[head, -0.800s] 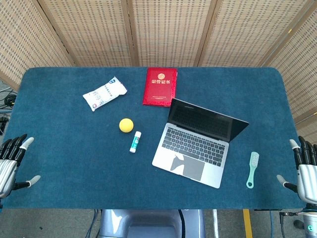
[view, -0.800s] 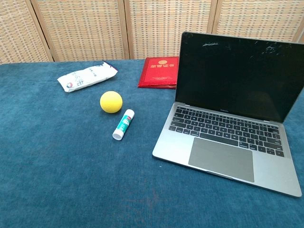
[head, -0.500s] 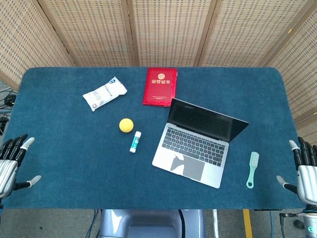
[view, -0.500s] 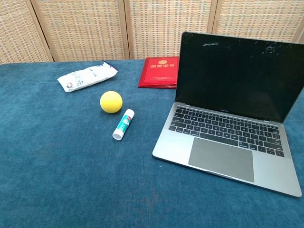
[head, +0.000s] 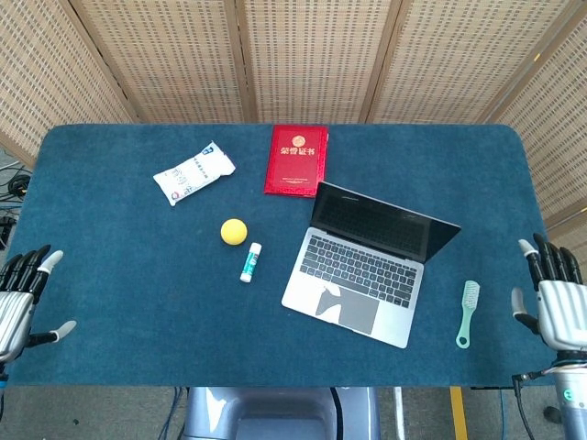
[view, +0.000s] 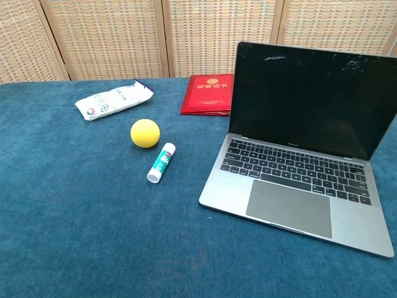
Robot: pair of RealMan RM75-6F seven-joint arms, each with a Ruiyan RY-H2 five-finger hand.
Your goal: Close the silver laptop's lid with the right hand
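Note:
The silver laptop [head: 367, 268] [view: 298, 180] stands open on the blue table, right of centre, its dark screen upright and its keyboard bare. My right hand [head: 553, 298] hovers at the table's right edge, well to the right of the laptop, fingers spread and holding nothing. At the left edge my left hand [head: 20, 300] is likewise open and empty. Neither hand appears in the chest view.
A green brush [head: 468, 313] lies between the laptop and my right hand. Left of the laptop are a glue stick [head: 250, 262], a yellow ball [head: 234, 231], a white packet [head: 193, 172] and a red booklet [head: 296, 159].
My right hand has shifted slightly inward toward the table. The left hand and the laptop have not moved.

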